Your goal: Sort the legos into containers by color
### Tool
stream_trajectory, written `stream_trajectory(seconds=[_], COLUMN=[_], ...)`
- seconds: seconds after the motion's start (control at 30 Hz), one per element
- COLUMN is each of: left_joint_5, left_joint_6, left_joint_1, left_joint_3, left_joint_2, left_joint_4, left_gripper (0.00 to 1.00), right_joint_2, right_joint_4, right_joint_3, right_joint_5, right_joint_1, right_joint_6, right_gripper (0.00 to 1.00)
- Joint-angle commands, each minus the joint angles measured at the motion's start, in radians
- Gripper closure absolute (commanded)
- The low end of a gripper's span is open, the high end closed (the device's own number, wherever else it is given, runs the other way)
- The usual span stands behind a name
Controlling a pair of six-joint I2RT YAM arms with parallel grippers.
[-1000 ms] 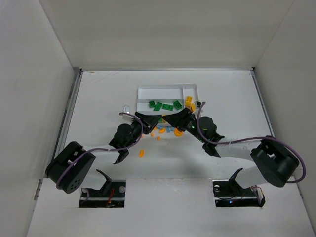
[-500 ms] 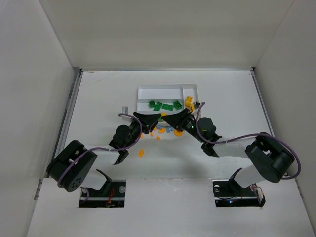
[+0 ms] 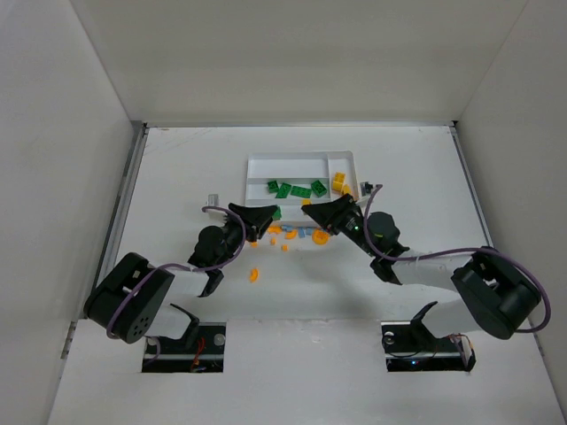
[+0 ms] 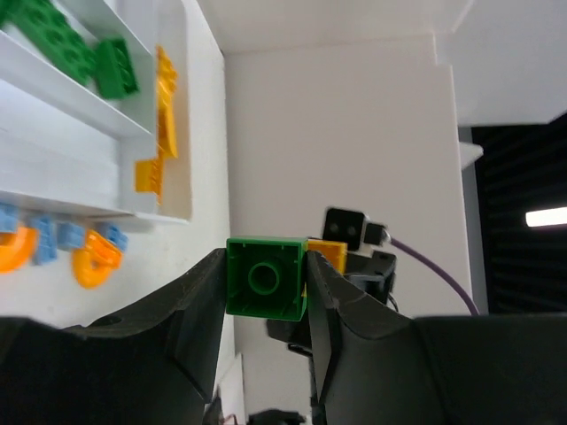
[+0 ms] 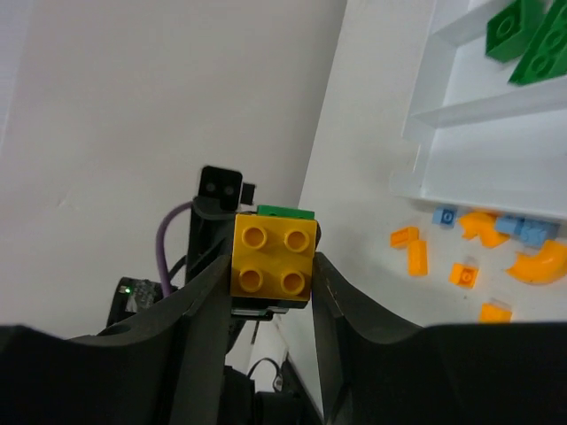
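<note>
— So, where is the green brick [image 4: 265, 278] sitting right now?

— I'm pinching it between the fingers of the left gripper [image 4: 265, 285], just short of the near wall of the white tray [image 3: 292, 158]. The slot holding the green legos [image 3: 297, 189] is lying ahead of it and a little to the right.

— And the other arm?

— I'm clamping a yellow brick [image 5: 273, 260] in the right gripper [image 5: 273, 270]. The crosswise end slot [image 3: 344, 164], with yellow pieces in it, is lying just beyond, so I'm judging the right arm nearer to that one. Loose orange and blue pieces [image 3: 297, 234] are lying on the table [image 3: 177, 177] between the grippers.
</note>
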Motion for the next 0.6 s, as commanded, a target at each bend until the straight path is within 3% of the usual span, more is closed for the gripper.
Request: stream_trajectory(seconds=[0.0, 0.13, 0.27, 0.4, 0.57], left_joint_5=[0.000, 0.011, 0.031, 0.038, 0.017], left_joint_6=[0.026, 0.034, 0.060, 0.085, 0.141], left_joint_1=[0.056, 0.087, 0.087, 0.084, 0.082], left_joint_3=[-0.032, -0.041, -0.029, -0.014, -0.011], left_joint_2=[-0.012, -0.017, -0.012, -0.018, -0.069], left_joint_4=[0.084, 0.081, 0.077, 0.031, -0.077], left_gripper=[0.80, 0.79, 0.79, 0.78, 0.76], right_joint_2=[-0.073, -0.093, -0.076, 0.000, 0.187], right_joint_4=[0.029, -0.050, -0.261, -0.545, -0.742], right_joint_3=[-0.015, -0.014, 0.061, 0.213, 0.445], right_joint_5=[0.019, 0.012, 0.026, 0.086, 0.174], right_joint_1=[-0.051, -0.079, -0.166, -0.257, -0.310], right_joint_6=[-0.036, -0.064, -0.177, -0.318, -0.484], right_gripper=[0.60, 0.60, 0.59, 0.59, 0.58])
